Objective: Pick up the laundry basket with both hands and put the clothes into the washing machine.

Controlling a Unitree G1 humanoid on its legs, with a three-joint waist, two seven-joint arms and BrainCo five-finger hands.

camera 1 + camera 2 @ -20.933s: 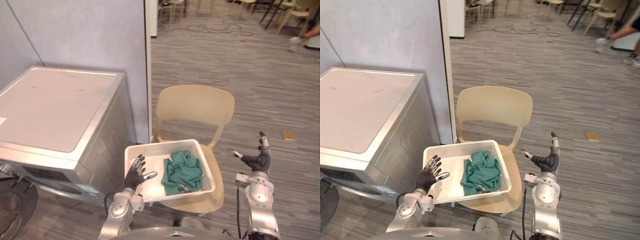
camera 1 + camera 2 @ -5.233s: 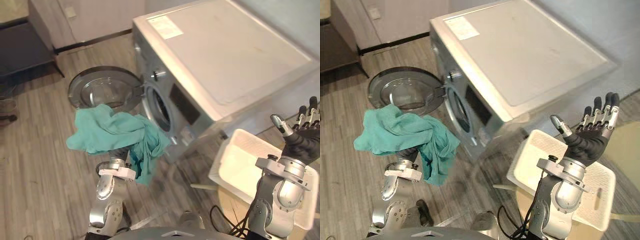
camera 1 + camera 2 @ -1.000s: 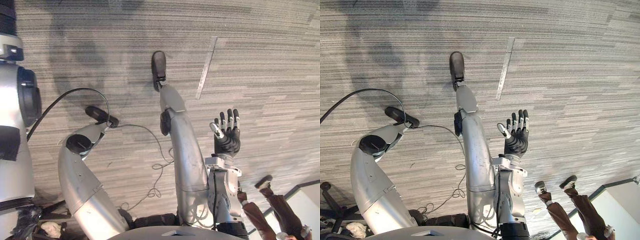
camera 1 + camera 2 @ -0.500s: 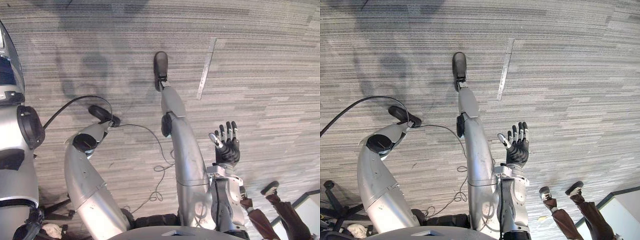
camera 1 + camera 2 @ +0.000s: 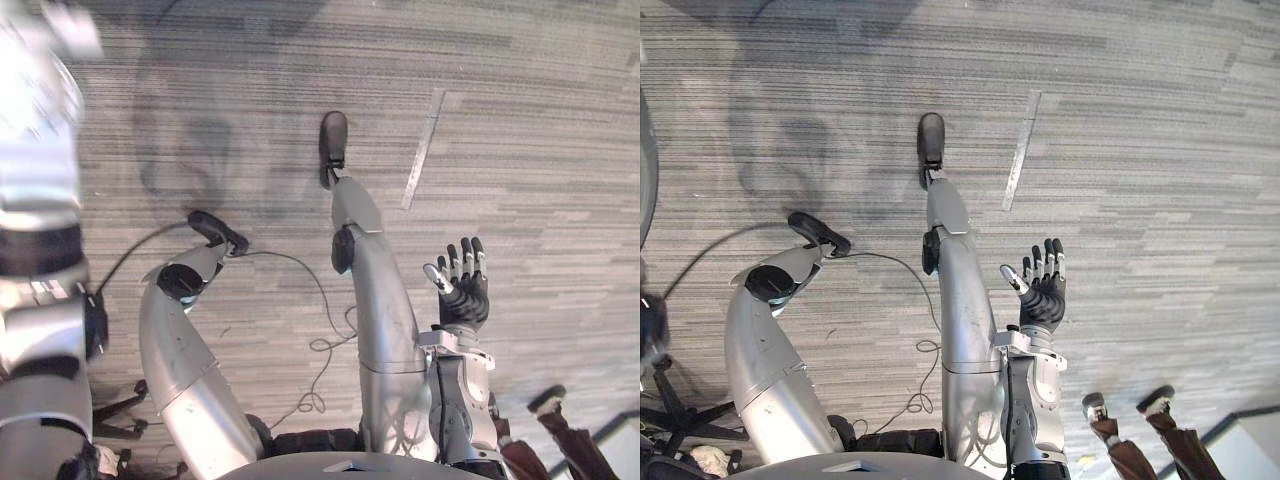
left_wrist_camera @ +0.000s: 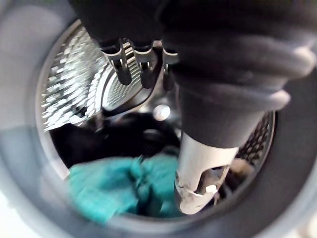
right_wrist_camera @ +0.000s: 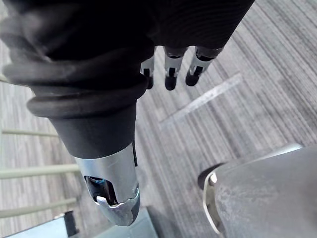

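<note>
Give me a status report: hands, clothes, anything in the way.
Left robot hand open at drum mouth; right robot hand open, raised over floor. Clothes inside drum. Person's legs near right arm.

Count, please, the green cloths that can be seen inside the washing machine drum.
1. A teal cloth lies in the drum, beyond the left hand, whose open fingers do not hold it. More may be hidden behind the thumb or in shadow.

Bright even light on floor (image 5: 1160, 120) — dim drum (image 6: 69, 84), metallic glints
</note>
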